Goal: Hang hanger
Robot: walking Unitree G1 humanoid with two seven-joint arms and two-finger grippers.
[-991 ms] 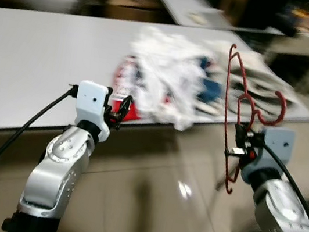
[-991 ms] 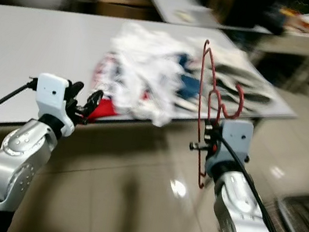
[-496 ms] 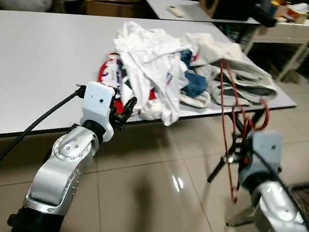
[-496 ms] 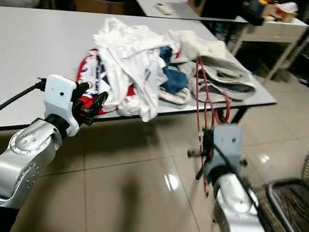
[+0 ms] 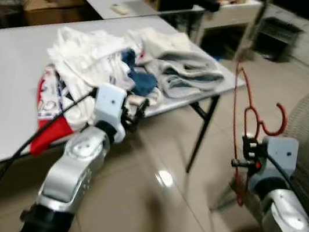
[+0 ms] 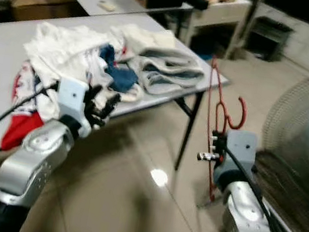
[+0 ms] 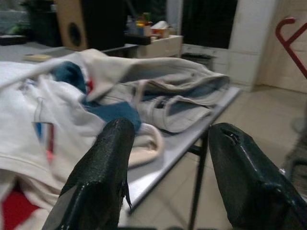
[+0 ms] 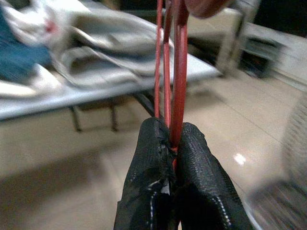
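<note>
A red wire hanger (image 5: 247,118) stands upright in my right gripper (image 5: 246,156), hook pointing right, over the tiled floor to the right of the table. The two black fingers (image 8: 192,158) press together on the hanger's wires (image 8: 176,72) in the right wrist view. My left gripper (image 5: 133,111) is held out at the front edge of the white table (image 5: 8,75), open with nothing between its fingers (image 7: 103,167), pointing toward the pile of clothes.
A heap of white, blue and red clothes (image 5: 92,65) and folded grey garments (image 5: 182,73) lies on the table, whose black leg (image 5: 200,132) stands on the shiny floor. A standing fan (image 6: 307,134) is close on the right. More tables and boxes stand behind.
The whole view has swung to the right: the table and clothes now sit further left and the fan has come into view. Both grippers keep their state.
</note>
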